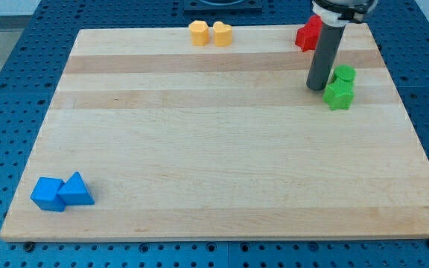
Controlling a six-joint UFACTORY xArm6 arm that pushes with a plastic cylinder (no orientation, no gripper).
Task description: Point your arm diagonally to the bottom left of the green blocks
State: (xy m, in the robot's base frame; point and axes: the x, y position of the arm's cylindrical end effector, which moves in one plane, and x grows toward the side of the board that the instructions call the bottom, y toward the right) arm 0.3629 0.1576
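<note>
No container sits on the wooden board [222,149]; every block lies loose on its pale, smooth planks, whose grain runs from the view's left to the view's right. The arm ends in a plain dark cylindrical rod with no jaws to open or close, so there is only my tip [316,88] to speak of. It rests near the board's top right corner, just at the view's left of the two green blocks, level with the upper one rather than below them.

The green blocks stand close to the right edge, touching each other: an upper green block [344,74] of rounded outline and, right below it, a green star-like block [339,95] with notched sides. A red block [307,35], partly hidden behind the rod, lies at the top edge just above the tip; its shape is star-like. Two yellow blocks sit side by side at the middle of the top edge: a yellow hexagon-like block [198,33] and a yellow heart-like block [222,33]. In the bottom left corner a blue cube [48,193] touches a blue triangular block [76,190]. All blocks look matte and solid
</note>
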